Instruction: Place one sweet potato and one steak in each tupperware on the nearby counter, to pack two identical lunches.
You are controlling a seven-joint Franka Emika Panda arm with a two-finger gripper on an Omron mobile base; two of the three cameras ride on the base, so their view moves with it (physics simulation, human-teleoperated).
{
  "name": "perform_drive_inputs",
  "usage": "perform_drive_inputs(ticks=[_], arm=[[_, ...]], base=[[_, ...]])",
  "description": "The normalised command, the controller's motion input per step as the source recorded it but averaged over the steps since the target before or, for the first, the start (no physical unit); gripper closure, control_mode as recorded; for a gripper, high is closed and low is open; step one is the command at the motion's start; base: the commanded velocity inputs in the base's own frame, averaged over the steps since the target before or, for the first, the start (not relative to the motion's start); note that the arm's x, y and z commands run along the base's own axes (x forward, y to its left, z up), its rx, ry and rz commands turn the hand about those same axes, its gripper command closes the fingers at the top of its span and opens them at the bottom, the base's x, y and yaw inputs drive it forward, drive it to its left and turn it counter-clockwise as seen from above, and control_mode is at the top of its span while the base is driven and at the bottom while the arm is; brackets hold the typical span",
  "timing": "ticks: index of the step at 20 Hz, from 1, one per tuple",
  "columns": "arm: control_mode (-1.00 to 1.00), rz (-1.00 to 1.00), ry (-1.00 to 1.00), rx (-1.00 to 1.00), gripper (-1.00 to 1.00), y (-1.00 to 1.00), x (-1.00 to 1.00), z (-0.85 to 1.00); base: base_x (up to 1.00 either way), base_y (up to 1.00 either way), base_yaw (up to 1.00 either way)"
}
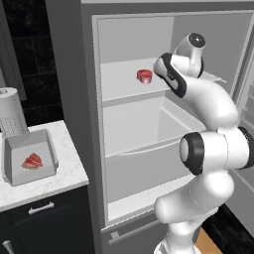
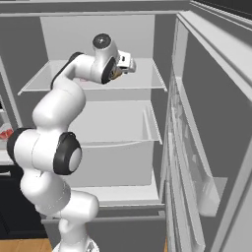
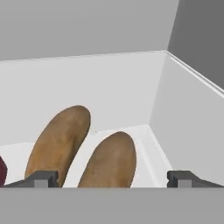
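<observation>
Two brown sweet potatoes lie side by side on the upper fridge shelf: the right one (image 3: 111, 159) sits between my fingertips and the left one (image 3: 59, 140) runs past the left fingertip (image 3: 41, 178). My gripper (image 3: 113, 179) hangs open just above them, holding nothing. A red steak (image 1: 144, 76) rests on the same shelf, and its dark red edge (image 3: 2, 170) shows left of the potatoes. On the counter (image 1: 64, 173), a grey tupperware (image 1: 27, 141) holds another steak (image 1: 32, 161).
The shelf's right wall (image 3: 188, 118) and back wall (image 3: 87, 87) stand close to the potatoes. A white fridge drawer (image 1: 149, 129) lies below the shelf. The open fridge door (image 2: 206, 147) stands to the right. A paper towel roll (image 1: 10, 111) is behind the tupperware.
</observation>
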Motion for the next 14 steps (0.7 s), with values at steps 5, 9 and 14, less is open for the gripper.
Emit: perform_drive_inputs(ticks=[5,9,14], arm=[[-1.00,0.00,0.04,0.00,-1.00,0.00,0.42,-0.25],[-1.00,0.00,0.09,0.00,-1.00,0.00,-0.07,-0.24],[-1.00,0.03,0.04,0.02,-1.00,0.02,-0.31,-0.04]], base=[[0.00,0.00,0.00],[0.00,0.00,0.00],[0.00,0.00,0.00]])
